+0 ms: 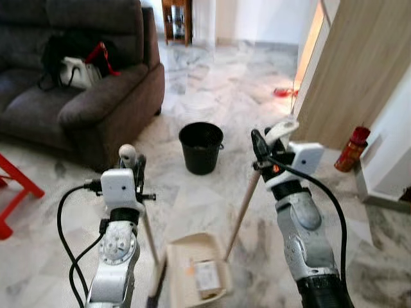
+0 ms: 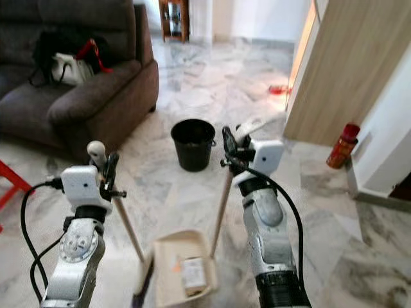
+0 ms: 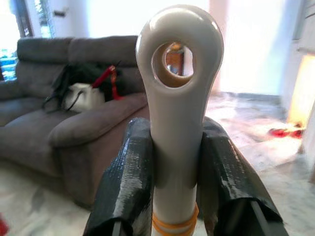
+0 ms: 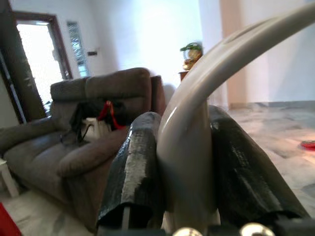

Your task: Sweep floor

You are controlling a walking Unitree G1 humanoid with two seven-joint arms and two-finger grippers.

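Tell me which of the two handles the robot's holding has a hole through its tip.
The broom handle in the left gripper: its rounded tip has a hanging hole. The dustpan handle in the right gripper ends in a curved grip instead.

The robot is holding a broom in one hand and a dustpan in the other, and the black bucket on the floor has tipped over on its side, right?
Not quite. The black bucket stands upright with its open mouth facing up, as the left eye view shows. The rest is right: the left gripper holds the broom handle and the right gripper holds the dustpan handle.
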